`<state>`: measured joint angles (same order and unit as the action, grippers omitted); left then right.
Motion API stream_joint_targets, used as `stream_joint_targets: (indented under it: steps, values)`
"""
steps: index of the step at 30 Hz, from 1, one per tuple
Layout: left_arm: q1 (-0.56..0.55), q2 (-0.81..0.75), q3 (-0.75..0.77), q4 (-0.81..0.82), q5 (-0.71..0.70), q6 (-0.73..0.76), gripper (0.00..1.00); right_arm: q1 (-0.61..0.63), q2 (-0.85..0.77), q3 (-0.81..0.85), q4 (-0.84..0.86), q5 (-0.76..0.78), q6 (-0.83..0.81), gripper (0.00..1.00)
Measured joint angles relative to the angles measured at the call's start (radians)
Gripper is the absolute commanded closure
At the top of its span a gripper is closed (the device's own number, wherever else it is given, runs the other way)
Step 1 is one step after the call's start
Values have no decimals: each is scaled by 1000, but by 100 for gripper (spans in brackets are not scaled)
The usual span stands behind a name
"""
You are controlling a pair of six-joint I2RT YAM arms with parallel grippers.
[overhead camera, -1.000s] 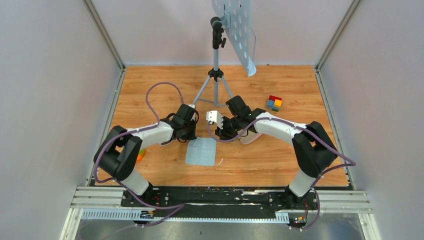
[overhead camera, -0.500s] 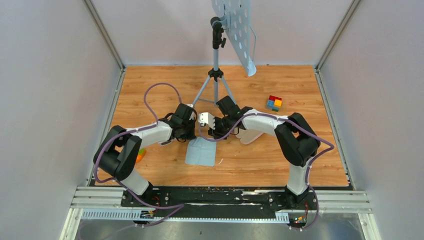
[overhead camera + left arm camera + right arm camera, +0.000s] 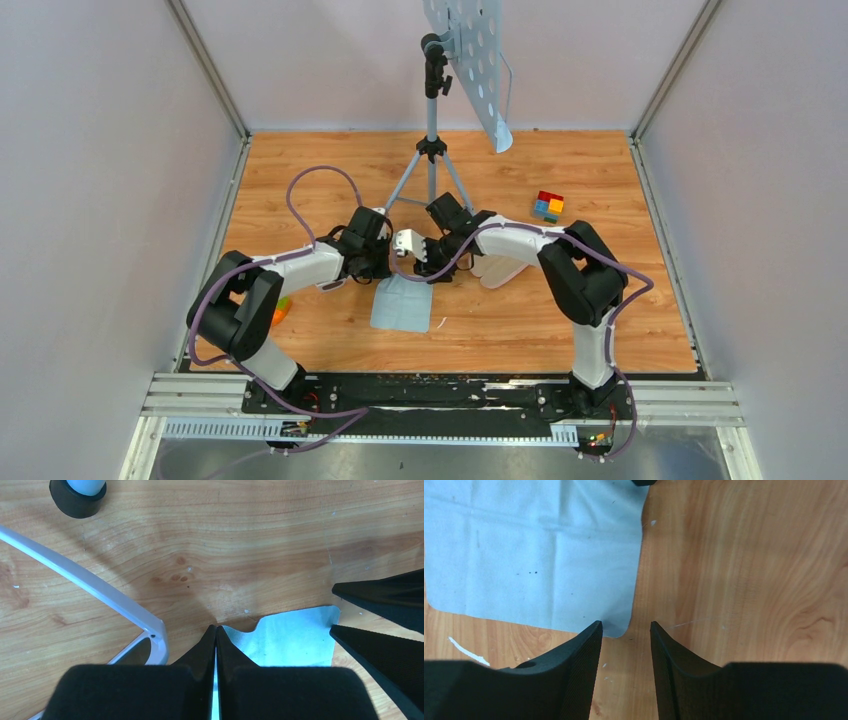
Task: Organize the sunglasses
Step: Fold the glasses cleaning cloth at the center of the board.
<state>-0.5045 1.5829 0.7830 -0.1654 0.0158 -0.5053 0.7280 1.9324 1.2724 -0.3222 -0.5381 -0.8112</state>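
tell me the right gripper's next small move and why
Probably lower the right gripper a little and close on the cloth corner: its jaws stand open, straddling that corner, which lies flat on the table. The left gripper is shut beside the sunglasses.

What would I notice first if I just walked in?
The left arm and right arm meeting nose to nose mid-table, above a light blue cloth. White sunglasses show beside the shut left tool, while the right tool hangs open over the cloth's corner. A bright block cube sits toward the back right.
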Motion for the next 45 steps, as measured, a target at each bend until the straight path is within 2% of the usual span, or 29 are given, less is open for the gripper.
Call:
stream_joint_targets:
  steps: [5,9,12,15,28,45]
  values:
    - [0,0,-2,5,2,-1,100,5,15,21,-41,-3,-21,62]
    - [0,0,-3,8,3,-1,100,10,31,43,-71,-8,-32,83]
    - [2,0,-3,8,5,-3,100,12,43,64,-95,-12,-42,94]
    - [4,0,-4,8,7,-4,100,12,45,71,-108,-5,-47,100]
    - [4,-12,-47,82,55,-61,100,14,37,74,-112,71,-76,99]
    - [4,-105,-124,127,53,-97,100,18,11,76,-121,161,-76,99]
